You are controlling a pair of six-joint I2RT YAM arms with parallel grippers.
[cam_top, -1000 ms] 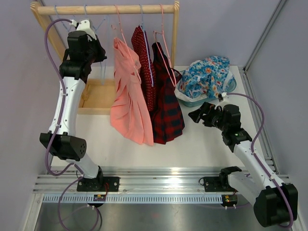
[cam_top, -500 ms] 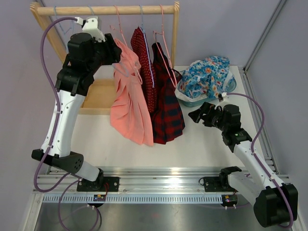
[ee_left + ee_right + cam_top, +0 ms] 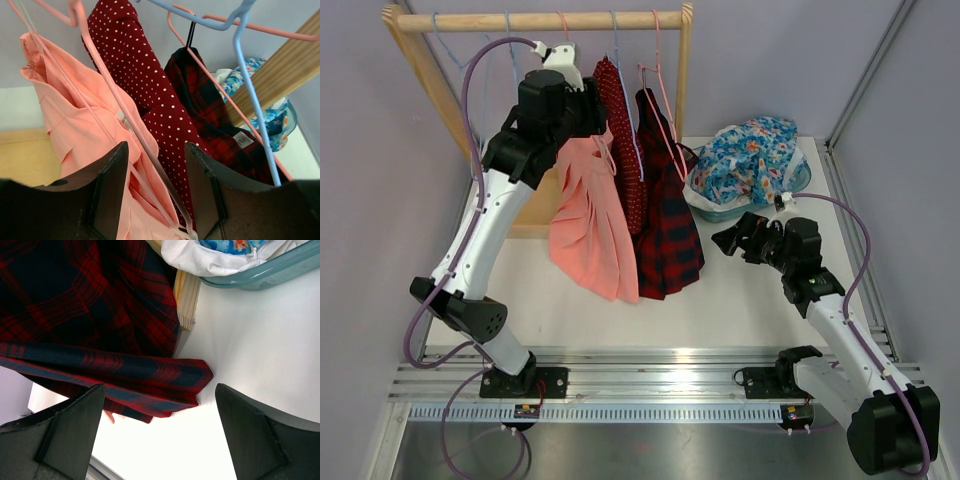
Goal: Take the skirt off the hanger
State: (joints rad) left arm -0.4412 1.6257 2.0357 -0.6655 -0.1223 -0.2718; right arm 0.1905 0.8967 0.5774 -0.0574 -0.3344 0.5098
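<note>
left end effector (image 3: 155, 147): fingers spread, pink hanger wire (image 3: 103, 70) crossing the gap | peach skirt (image 3: 65, 125) ahead-left, polka-dot garment (image 3: 145, 85) dead ahead, blue hanger (image 3: 253, 100) to the right: crowded | right end effector (image 3: 160, 390): fingers spread, plaid garment (image 3: 100, 340) ahead-left, rack post (image 3: 187, 300) ahead, bare bench (image 3: 260, 350) ahead-right

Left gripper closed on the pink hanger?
No, the left gripper is open, its fingers apart, with the pink hanger wire running through the gap between them.

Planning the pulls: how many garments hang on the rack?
3: a coral garment at left, a red polka-dot garment in the middle, a dark plaid garment at right. Another could hide behind these.
</note>
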